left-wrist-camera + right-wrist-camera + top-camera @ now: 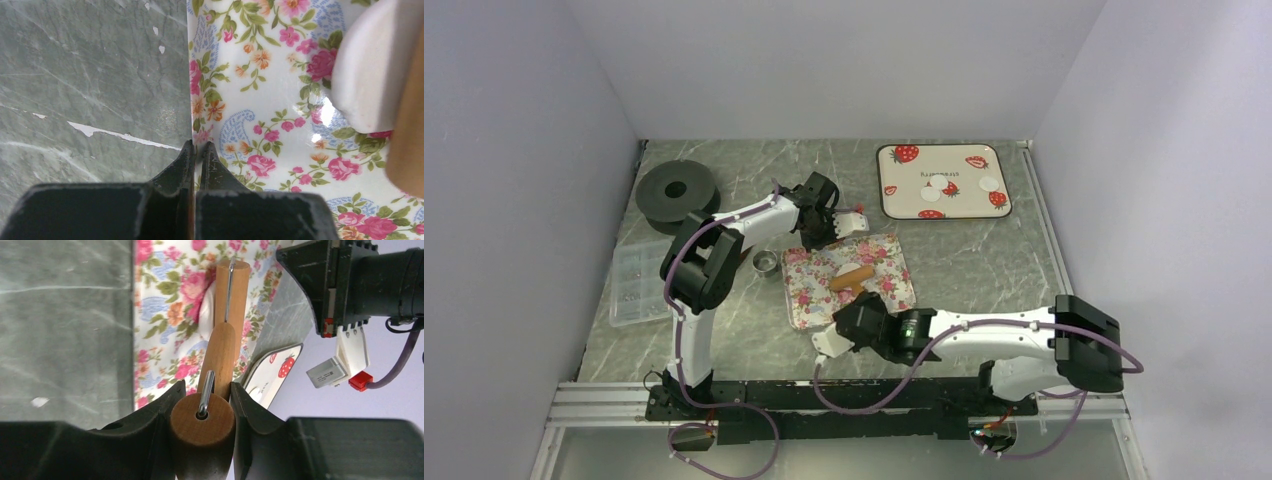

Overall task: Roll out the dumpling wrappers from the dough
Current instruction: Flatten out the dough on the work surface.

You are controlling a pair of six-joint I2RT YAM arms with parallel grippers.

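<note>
A floral board lies mid-table with a white lump of dough on it. A wooden rolling pin rests on the dough. My right gripper is shut on the pin's near handle; the roller points away from it. My left gripper is shut on the board's back edge, jaws pinched together. Thin white dumpling wrappers lie on the strawberry tray at the back right.
A small metal ring cutter stands left of the board. A black spool sits at the back left and a clear plastic box at the left edge. The strawberry tray also shows in the right wrist view.
</note>
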